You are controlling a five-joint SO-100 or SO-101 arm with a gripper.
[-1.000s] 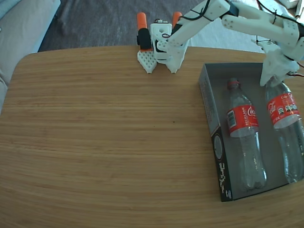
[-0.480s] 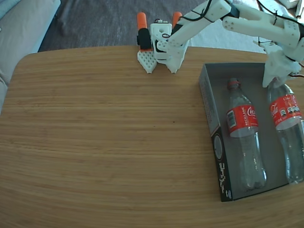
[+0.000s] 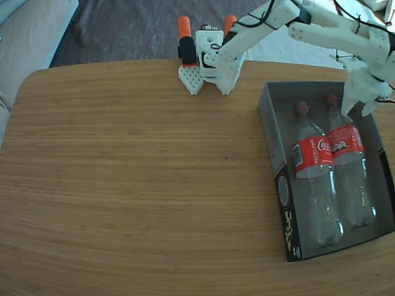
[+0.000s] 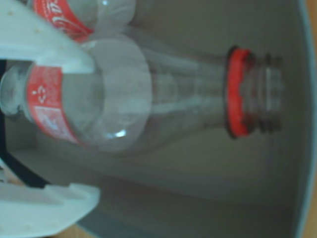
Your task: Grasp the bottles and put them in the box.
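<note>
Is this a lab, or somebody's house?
Probably a home, a living room at a guess. The arm works on a rounded wooden table, beside a pale cushioned seat, with dark carpet beyond. No lab benches or equipment racks show.

Light: bright, even daylight over my tabletop (image 3: 136,172), shadows faint.
Fixed view: slightly washed out, soft.
Wrist view: close, blurred, my gripper (image 4: 49,124) overexposed white.
</note>
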